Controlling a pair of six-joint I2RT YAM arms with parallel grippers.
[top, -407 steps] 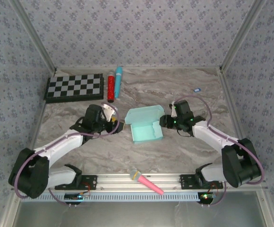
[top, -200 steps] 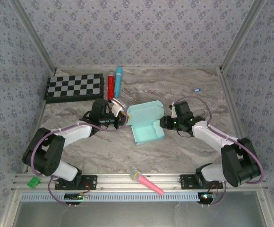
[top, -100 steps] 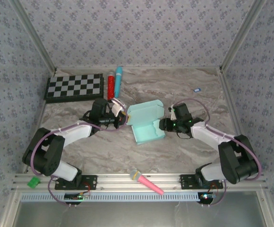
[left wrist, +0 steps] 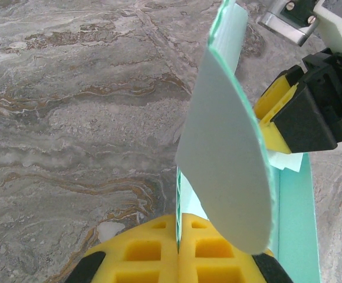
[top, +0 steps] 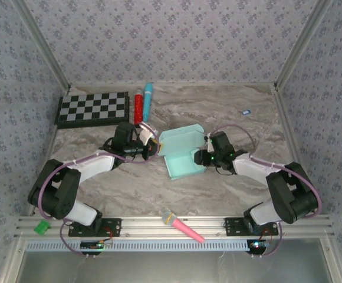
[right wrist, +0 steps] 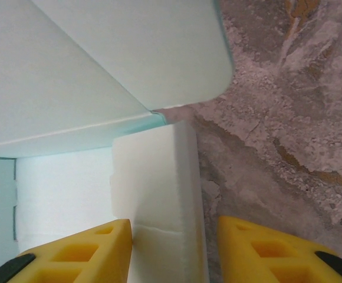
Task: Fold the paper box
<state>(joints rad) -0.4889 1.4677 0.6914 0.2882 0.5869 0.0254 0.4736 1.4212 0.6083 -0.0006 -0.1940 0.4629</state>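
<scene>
A: Two to log. Left gripper (left wrist: 178, 227)?
B: Pinched tight on a rounded flap at the left end of the paper box (top: 181, 154).
A: Right gripper (right wrist: 174, 229)?
B: Fingers apart, straddling the box's right side wall, a gap on one side.
A: Box count, place?
B: One, mid-table (top: 230, 194), lid tilted up at the far side.
A: Rest?
B: One checkerboard (top: 92, 108) far left. Two tubes beside it: one red tube (top: 138, 108), one cyan tube (top: 148, 101). One pink toy microphone (top: 183, 226) at the near edge.

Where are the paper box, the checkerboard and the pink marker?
paper box (top: 184, 165), top view, its flat base panel.
checkerboard (top: 93, 108), top view, middle of the board.
pink marker (top: 188, 231), top view, its pink barrel.
</scene>
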